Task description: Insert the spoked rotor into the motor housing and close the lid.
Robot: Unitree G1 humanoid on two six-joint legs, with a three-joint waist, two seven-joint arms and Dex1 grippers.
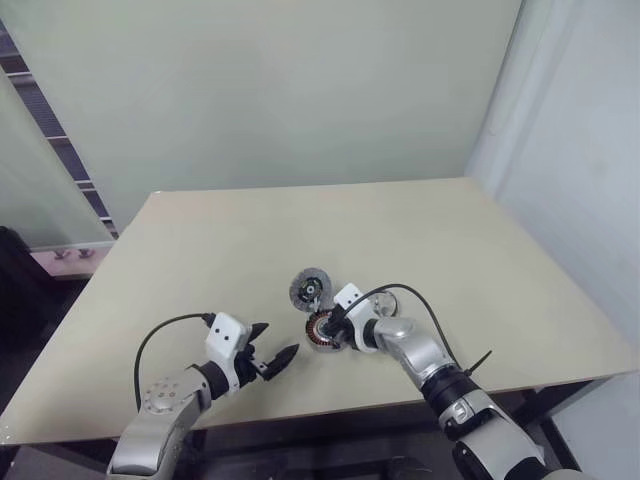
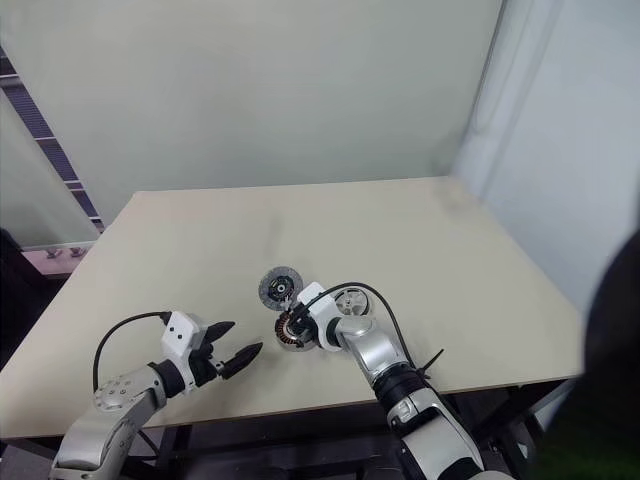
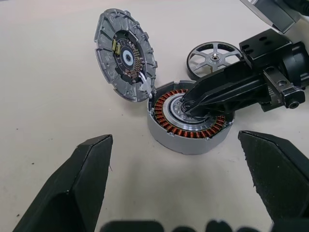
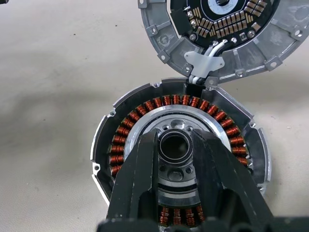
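Note:
The motor housing (image 4: 120,140), a silver-rimmed disc with a ring of copper windings, lies flat near the table's front edge. Its grey lid (image 3: 126,55) stands tilted open at the far side, joined by a short white wire. My right gripper (image 4: 175,145) reaches into the housing's centre, its black fingers (image 4: 137,183) closed against both sides of the dark central hub ring. Just beyond the right hand, the spoked rotor (image 3: 214,57), a bright silver wheel, rests on the table. To the left of the housing my left gripper (image 1: 278,340) hovers wide open, holding nothing.
The beige table (image 1: 300,225) stretches bare toward the wall behind. Its front edge runs close under both arms. A black cable (image 1: 410,292) loops over the right wrist beside the rotor.

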